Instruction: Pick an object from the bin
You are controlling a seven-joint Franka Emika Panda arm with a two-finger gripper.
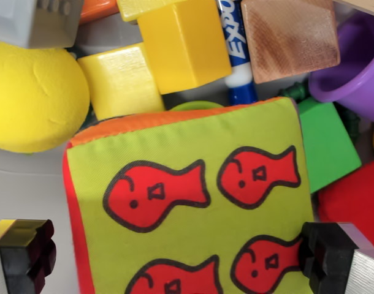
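Note:
A soft fabric cube fills the middle of the wrist view; its top face is lime green with red fish, its edges orange and red. My gripper is open and straddles it. The left fingertip stands just off the cube's left side. Over at the cube's right edge, the right fingertip overlaps its top face. Whether either pad touches the cloth I cannot tell.
Packed around the cube in the grey bin are a yellow foam ball, two yellow blocks, a wooden block, an Expo marker, a purple cup, a green block and a red soft thing.

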